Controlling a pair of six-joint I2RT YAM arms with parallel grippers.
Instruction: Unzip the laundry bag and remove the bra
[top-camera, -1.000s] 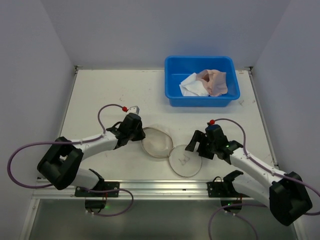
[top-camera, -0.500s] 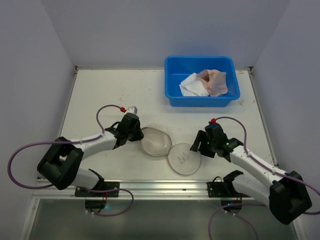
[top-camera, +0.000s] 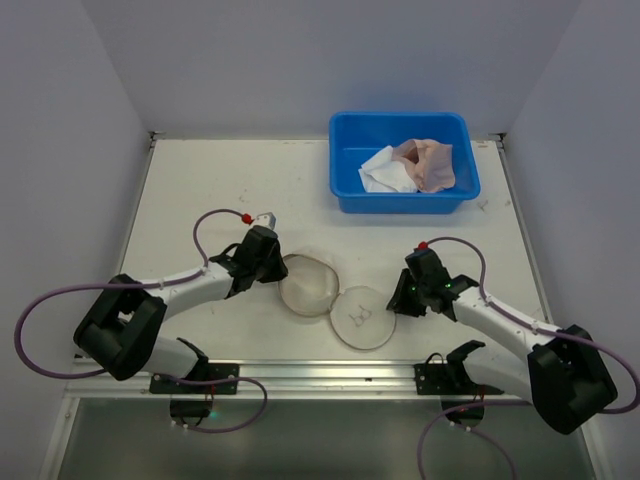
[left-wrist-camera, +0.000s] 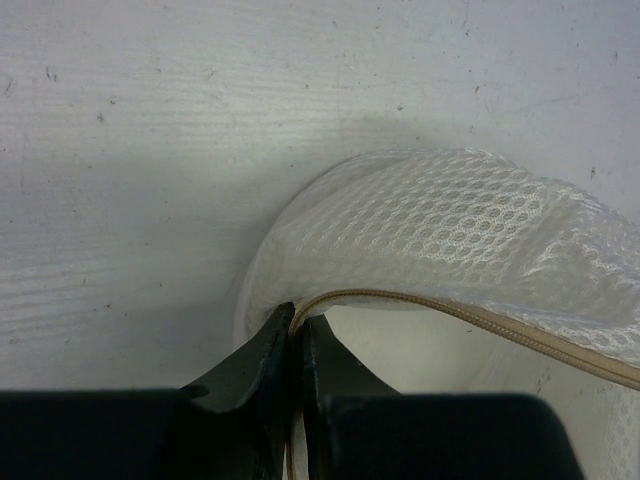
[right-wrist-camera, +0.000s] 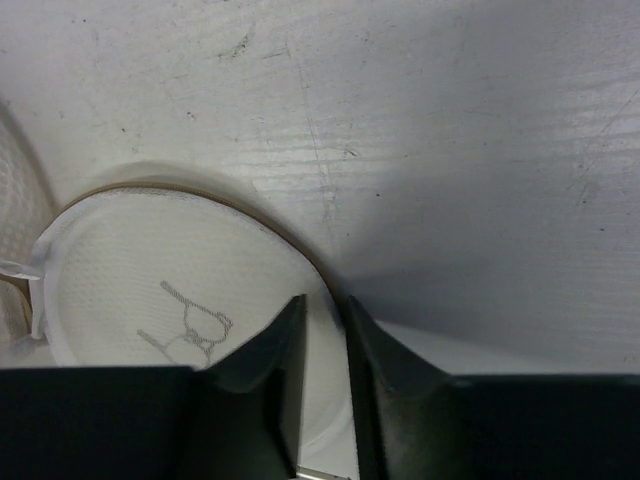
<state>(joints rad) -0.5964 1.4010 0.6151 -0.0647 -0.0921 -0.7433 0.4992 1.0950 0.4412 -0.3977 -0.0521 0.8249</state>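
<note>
The laundry bag lies unzipped in two joined white mesh halves: the drum body and the flat round lid with the tiny bra outline. My left gripper is shut on the tan zipper band at the body's left rim. At the lid's right edge, my right gripper has its jaws drawn close on the rim, with mesh between them. A crumpled pale pink garment that looks like the bra lies in the blue tub.
The blue plastic tub stands at the back right and also holds a white cloth. Grey walls close in the table on three sides. A metal rail runs along the near edge between the arm bases.
My right gripper has moved down onto the lid's right edge and closed from wide open to a narrow gap. The lid has shifted slightly left. The left arm has stayed put.
</note>
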